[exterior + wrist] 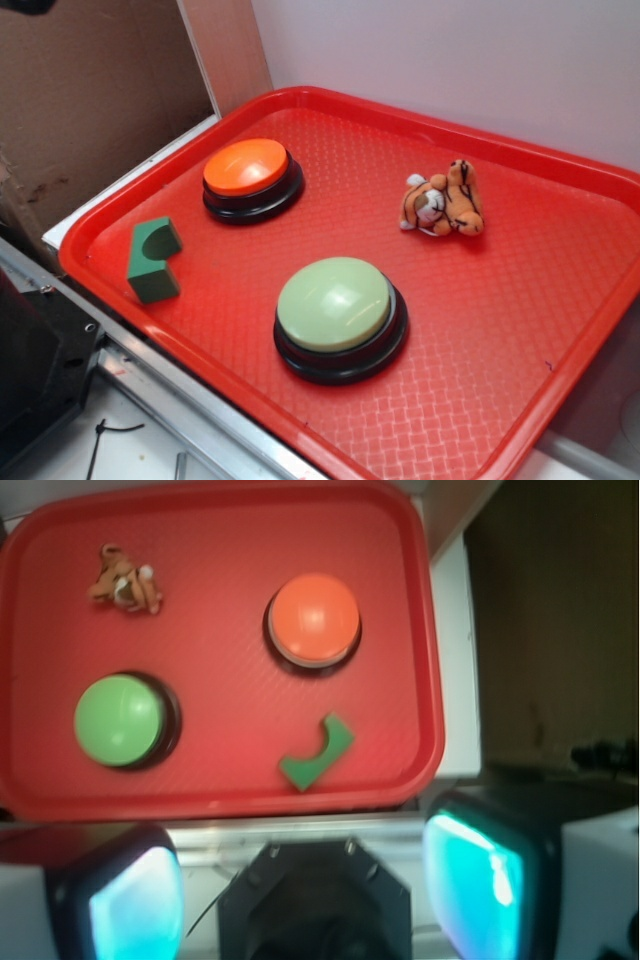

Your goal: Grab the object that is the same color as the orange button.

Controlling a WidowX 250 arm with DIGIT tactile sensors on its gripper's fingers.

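A small orange plush tiger (445,203) with black stripes lies on its side at the back right of the red tray (520,330); the wrist view has the tiger (124,581) at top left. The orange button (248,172) on its black base sits at the tray's back left, and shows in the wrist view as the orange button (314,619) right of centre. My gripper (312,890) is out of the exterior view. It hangs high above the tray's near edge, open, with nothing between its teal pads (482,880).
A pale green-topped button (338,312) stands in the tray's front middle. A green arch-cut block (153,262) sits near the tray's left corner. A metal rail (190,400) runs along the tray's front edge. Cardboard (90,100) and a white wall stand behind.
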